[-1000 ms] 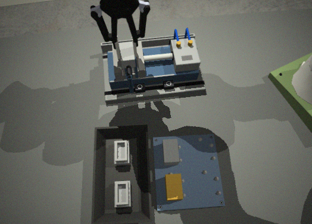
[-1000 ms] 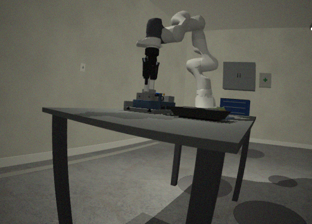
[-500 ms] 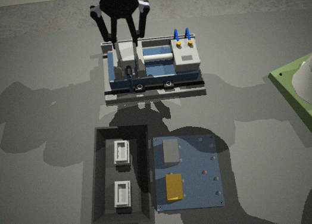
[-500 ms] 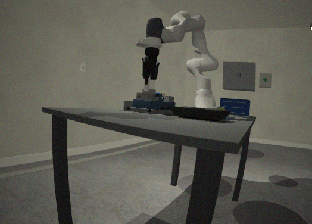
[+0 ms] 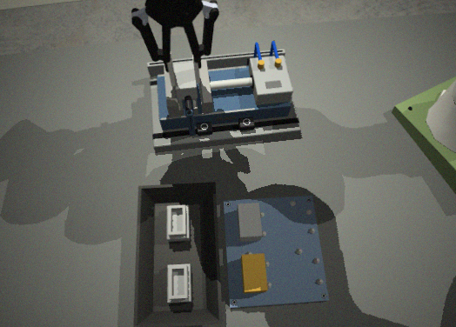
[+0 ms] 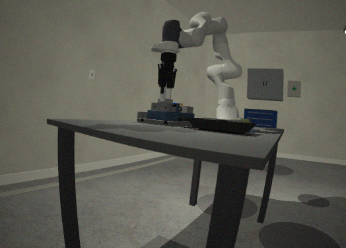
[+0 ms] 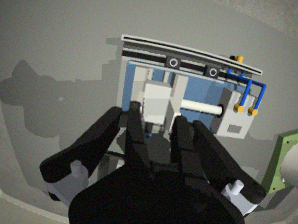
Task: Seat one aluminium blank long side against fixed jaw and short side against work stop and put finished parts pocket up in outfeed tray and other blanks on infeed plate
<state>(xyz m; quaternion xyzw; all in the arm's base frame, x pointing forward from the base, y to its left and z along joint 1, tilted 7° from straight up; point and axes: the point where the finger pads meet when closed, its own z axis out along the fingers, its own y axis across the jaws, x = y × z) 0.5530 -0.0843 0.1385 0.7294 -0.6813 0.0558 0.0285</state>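
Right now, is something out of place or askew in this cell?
Nothing stands out. Two finished parts lie pocket up in the outfeed tray. A grey blank and a brass blank lie flat on the infeed plate. The gripper holds an aluminium blank over the vise.

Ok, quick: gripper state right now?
Gripper: closed on an aluminium blank over the vise.
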